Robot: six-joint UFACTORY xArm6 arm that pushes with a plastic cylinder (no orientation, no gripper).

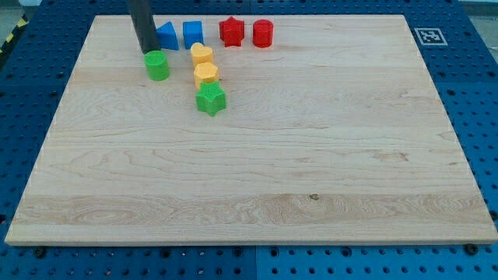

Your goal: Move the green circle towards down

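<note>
Camera view: my tip (148,51) at top edge of green circle (157,66)
Bare rod, holds nothing; yellow heart (201,54) just right of circle

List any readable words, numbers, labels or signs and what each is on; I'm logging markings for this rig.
No words or numbers can be read anywhere.
The only sign is a black-and-white square marker, a coded pattern without letters, on the blue surface at the view's top right corner.
The coloured blocks carry no labels.
</note>
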